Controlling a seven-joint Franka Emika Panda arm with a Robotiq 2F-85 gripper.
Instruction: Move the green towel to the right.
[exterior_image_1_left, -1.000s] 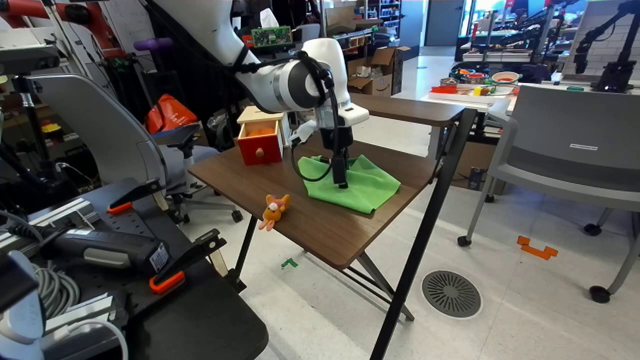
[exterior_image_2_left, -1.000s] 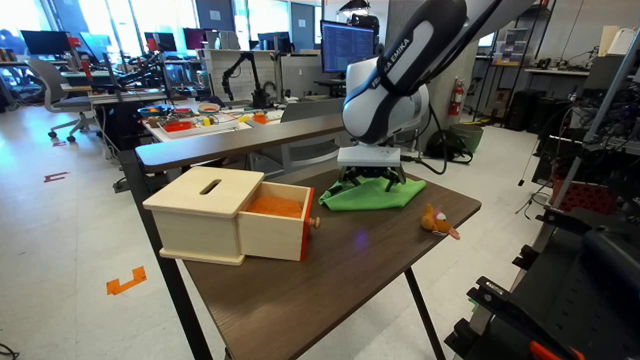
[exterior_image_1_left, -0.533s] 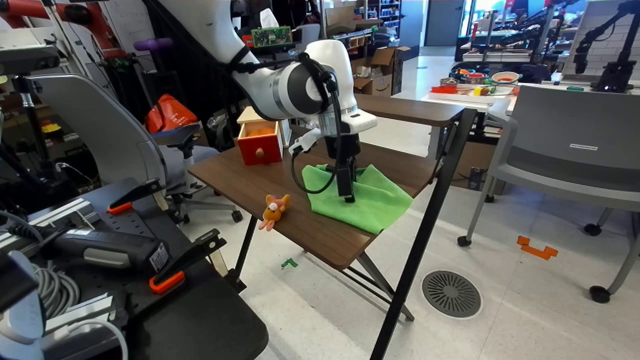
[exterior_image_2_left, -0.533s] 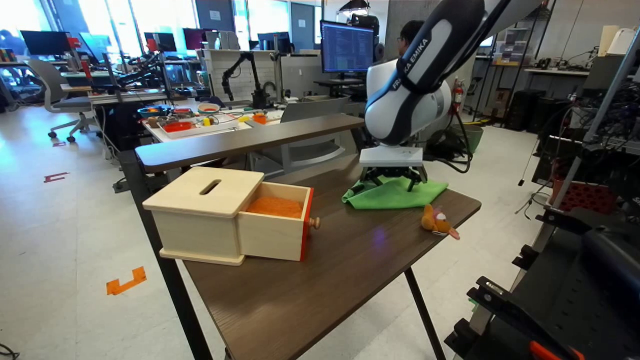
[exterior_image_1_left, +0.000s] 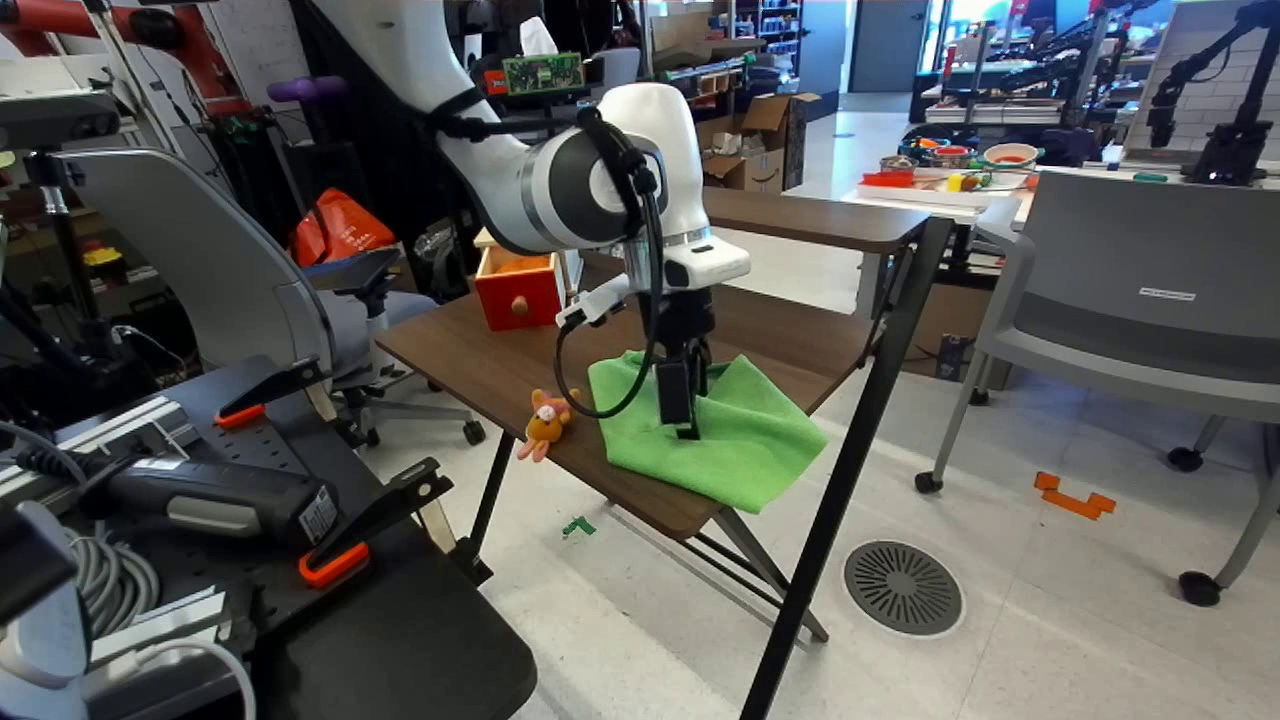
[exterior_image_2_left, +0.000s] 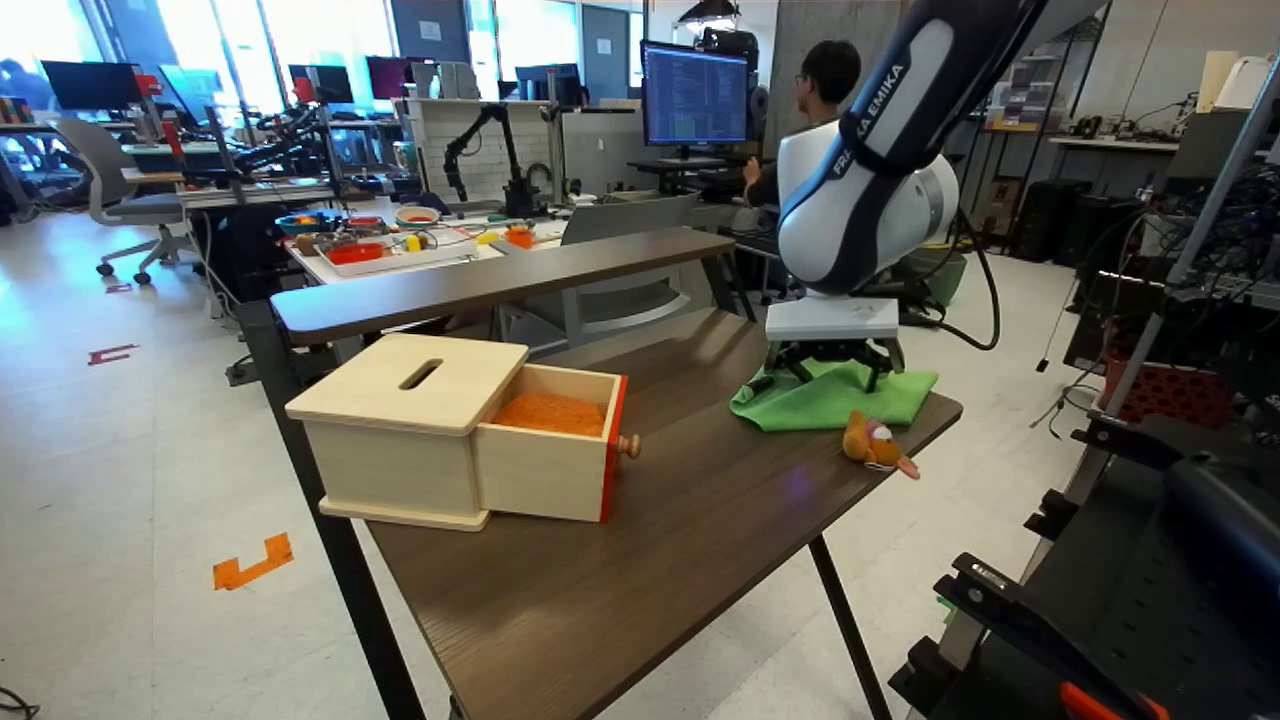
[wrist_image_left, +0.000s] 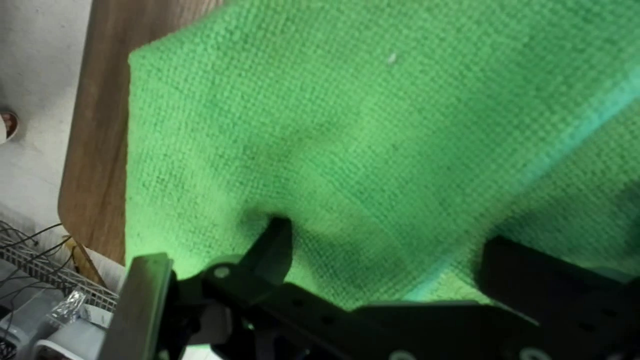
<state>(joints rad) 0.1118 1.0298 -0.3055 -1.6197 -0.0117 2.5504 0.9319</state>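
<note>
Wrist view: green towel (wrist_image_left: 350, 135) is lying directly under the gripper (wrist_image_left: 385, 235), showing no clear long axis; jaws are standing wide apart, pressing onto it, apparently pinching nothing.

In an exterior view: green towel (exterior_image_1_left: 750, 455) is overhanging an edge of the table (exterior_image_1_left: 540, 355).

In an exterior view: green towel (exterior_image_2_left: 832, 411) is lying near the right end, orange toy (exterior_image_2_left: 873, 445) just beside. Judging: rightward room is looking slim.
</note>
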